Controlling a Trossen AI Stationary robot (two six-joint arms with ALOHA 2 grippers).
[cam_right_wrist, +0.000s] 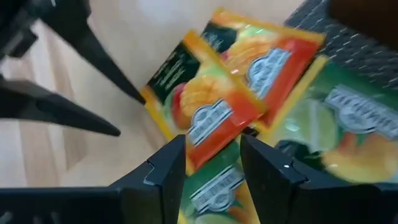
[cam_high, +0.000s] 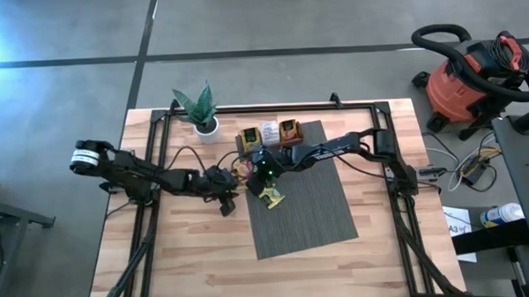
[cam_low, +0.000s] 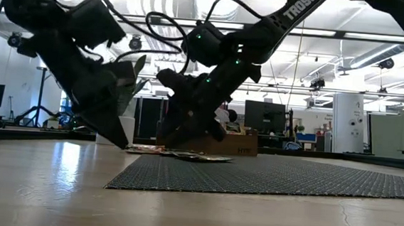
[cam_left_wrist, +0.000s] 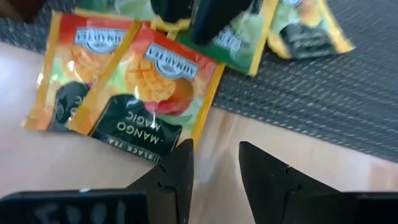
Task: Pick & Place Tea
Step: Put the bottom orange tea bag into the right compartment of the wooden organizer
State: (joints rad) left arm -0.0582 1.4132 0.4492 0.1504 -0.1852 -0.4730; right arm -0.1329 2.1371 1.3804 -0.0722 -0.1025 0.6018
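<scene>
Several tea sachets lie flat in a loose pile at the grey mat's [cam_high: 307, 218] far left corner. Two orange mango ones [cam_left_wrist: 152, 87] lie partly on the wood, and green ones [cam_right_wrist: 348, 124] lie on the mat. My left gripper [cam_left_wrist: 214, 146] is open, low over the wood, its fingertips just short of the front orange sachet's edge. My right gripper [cam_right_wrist: 214, 143] is open and slants down over the pile from the far right, with an orange sachet [cam_right_wrist: 221, 109] and a green one under its tips. The two grippers face each other across the pile [cam_low: 178, 153]. My left gripper has one fingertip [cam_left_wrist: 185, 149] right at the front orange sachet's corner [cam_left_wrist: 189, 138]; I cannot tell whether it touches. My right gripper's fingertips [cam_right_wrist: 177, 146] stand low over the overlapping sachets, slanting down; whether they rest on them cannot be told.
A brown wooden compartment tray [cam_high: 268, 132] holding more sachets stands at the far edge behind the pile. A potted plant [cam_high: 201, 111] stands at the far left. The mat's near and right parts lie bare. A red vacuum [cam_high: 469, 80] stands off the table.
</scene>
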